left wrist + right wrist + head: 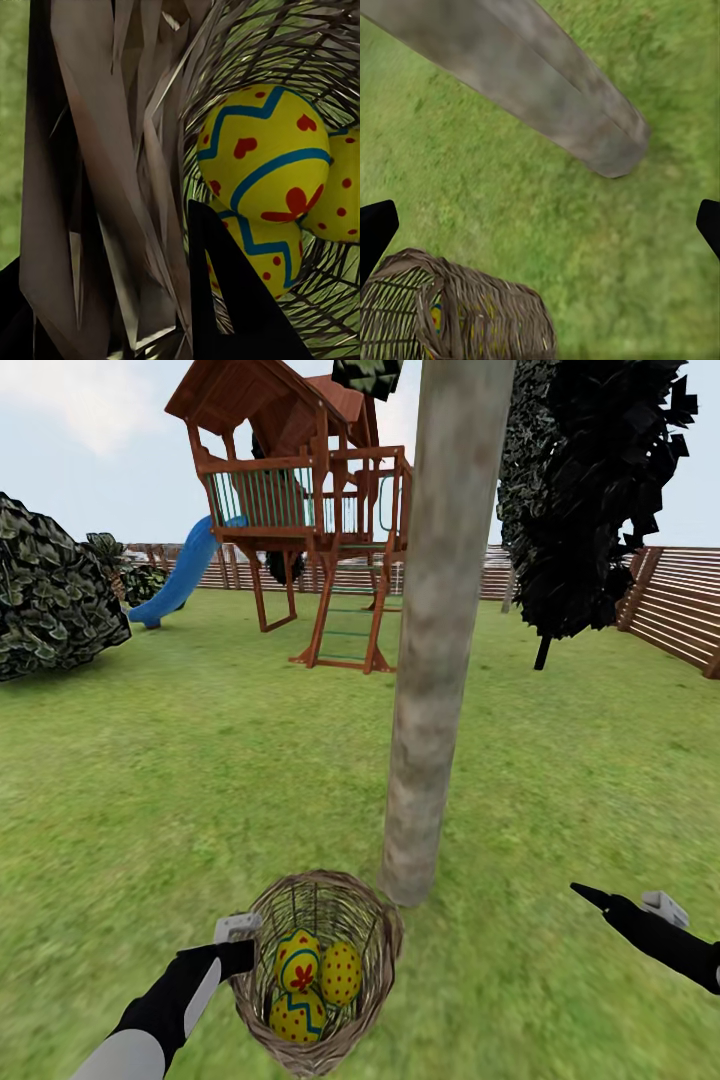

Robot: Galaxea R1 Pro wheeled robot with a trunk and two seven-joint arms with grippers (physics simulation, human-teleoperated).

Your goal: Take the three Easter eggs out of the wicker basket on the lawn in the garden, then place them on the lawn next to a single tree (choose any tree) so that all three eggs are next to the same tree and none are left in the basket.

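The wicker basket (378, 932) is held up above the lawn (180, 780) right in front of the tree (435, 660), its mouth tipped toward me. Three Easter eggs lie inside: one with a red flower (297, 960), one with red dots (341, 972), one with a zigzag band (297, 1015). My left gripper (243, 950) is at the basket's left rim. In the left wrist view one finger (232, 300) is inside beside the eggs (262, 157), the other outside, with the basket wall (112, 187) clamped between. My right gripper (600, 900) hovers open over grass to the tree's right, with the tree base (607, 142) and basket (472, 315) ahead of it.
A wooden play tower (310, 490) with a blue slide (185, 575) stands farther back on the lawn. A round bush (50, 590) is at the left, a dark narrow-trunked tree (590, 490) at the right, and a slat fence (680, 605) rings the yard.
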